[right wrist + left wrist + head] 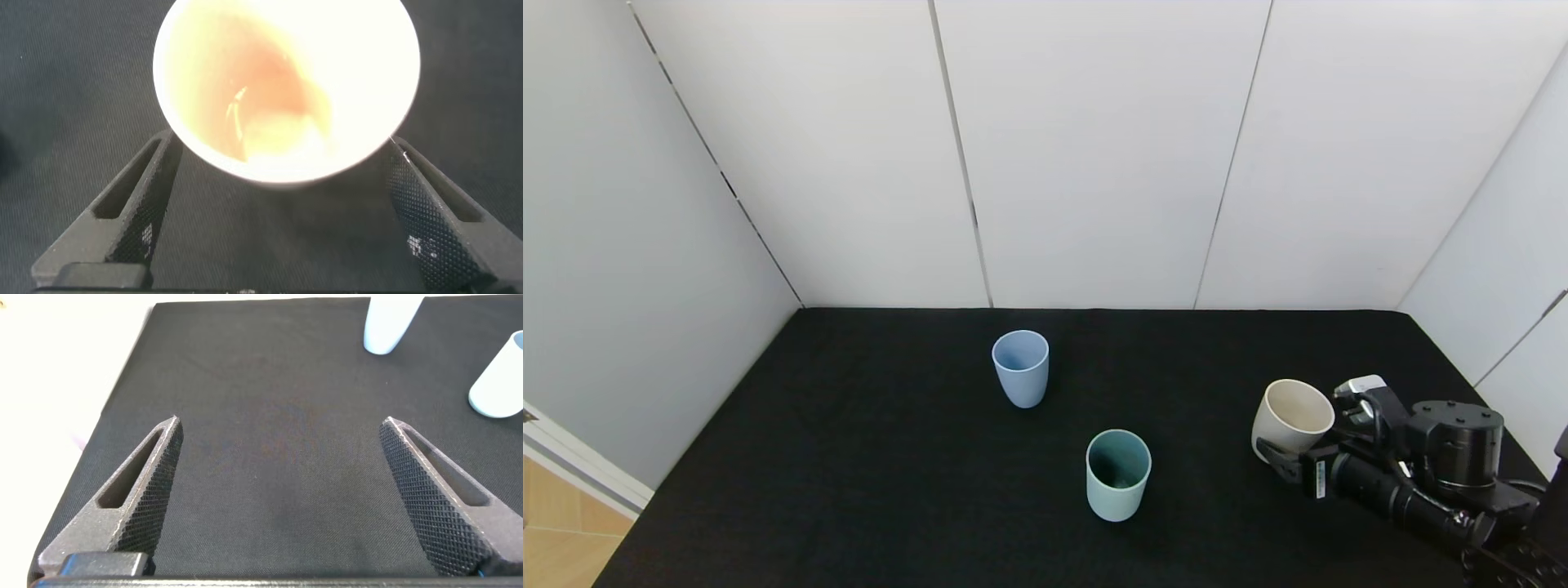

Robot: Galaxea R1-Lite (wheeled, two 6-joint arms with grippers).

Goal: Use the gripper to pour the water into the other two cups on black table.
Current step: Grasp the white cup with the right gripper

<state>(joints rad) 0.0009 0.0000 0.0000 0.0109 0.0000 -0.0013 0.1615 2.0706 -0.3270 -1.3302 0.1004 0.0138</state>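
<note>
Our right end effector (1278, 457) sits low at the cream cup (1290, 418), fingers (135, 208) spread either side of its wall and not visibly pinching; the green cup (1118, 474) stands to its left, the blue cup (1020, 367) beyond that, on the table (866, 457). The left end effector (278, 486) hangs spread over bare table. We judge the cream cup light, stiff and smooth, with no liquid to slosh, so we'd grip mid-wall, firmly.
</note>
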